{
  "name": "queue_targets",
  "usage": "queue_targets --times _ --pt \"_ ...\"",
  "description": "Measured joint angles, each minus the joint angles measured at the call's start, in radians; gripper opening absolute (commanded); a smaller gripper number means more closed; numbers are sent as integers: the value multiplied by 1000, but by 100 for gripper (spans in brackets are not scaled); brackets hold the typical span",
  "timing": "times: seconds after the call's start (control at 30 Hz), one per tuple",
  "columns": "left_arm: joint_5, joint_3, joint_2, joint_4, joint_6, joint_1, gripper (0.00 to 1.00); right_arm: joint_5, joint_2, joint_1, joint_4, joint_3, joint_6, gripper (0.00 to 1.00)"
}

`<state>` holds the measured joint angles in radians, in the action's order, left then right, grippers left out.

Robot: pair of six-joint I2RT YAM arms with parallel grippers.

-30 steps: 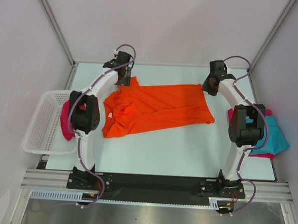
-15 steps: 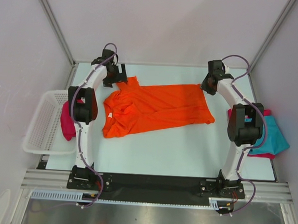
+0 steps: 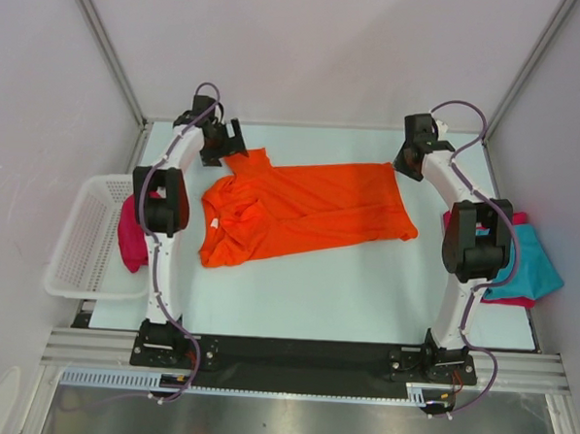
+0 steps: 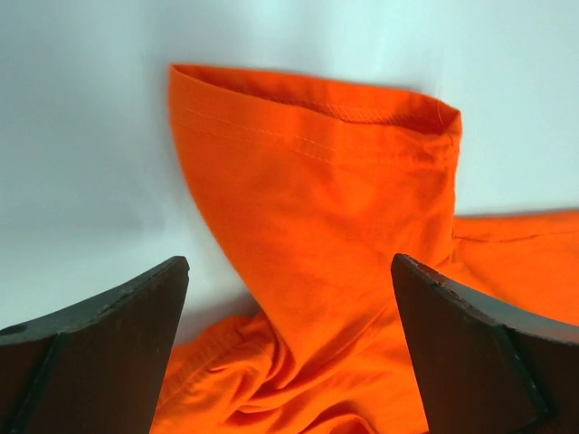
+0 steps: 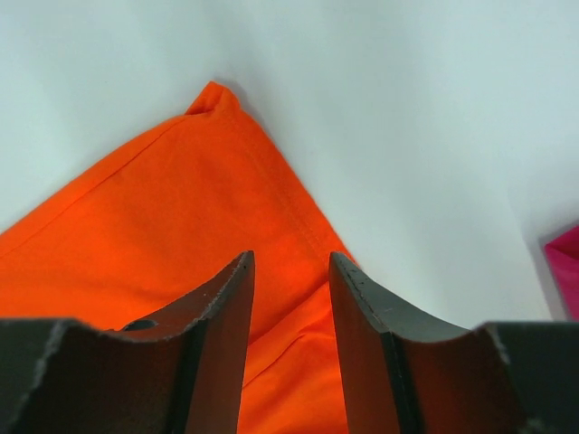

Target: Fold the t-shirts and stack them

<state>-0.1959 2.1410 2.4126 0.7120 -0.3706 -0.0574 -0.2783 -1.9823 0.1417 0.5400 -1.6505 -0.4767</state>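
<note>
The bright orange t-shirt lies spread across the middle of the table, its left side rumpled. My left gripper is at the shirt's back left sleeve; in the left wrist view the gripper is wide open, with the orange sleeve lying between and beyond the jaws. My right gripper is at the shirt's back right corner; in the right wrist view the gripper is narrowly open just above the shirt's corner hem. A teal t-shirt lies over a crimson one at the right edge.
A white mesh basket stands at the left edge with a crimson t-shirt hanging over its right rim. Enclosure walls and frame posts close in the back and sides. A black rail runs along the near edge.
My left gripper has turned and come down at the orange sleeve. My right gripper has drawn back slightly. The orange shirt has not moved.
</note>
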Motion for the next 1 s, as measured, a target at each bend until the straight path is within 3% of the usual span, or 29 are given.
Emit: queue_targets --times 0.3,0.73,1.0 --pt "-9 -8 4 -45 -24 56 100 -48 2 37 0 9 29 45" --pt "-87 -26 58 -191 -109 54 97 -94 40 90 33 51 52 44" --pt "-176 6 99 -241 -182 53 75 -117 43 95 69 39 57 44"
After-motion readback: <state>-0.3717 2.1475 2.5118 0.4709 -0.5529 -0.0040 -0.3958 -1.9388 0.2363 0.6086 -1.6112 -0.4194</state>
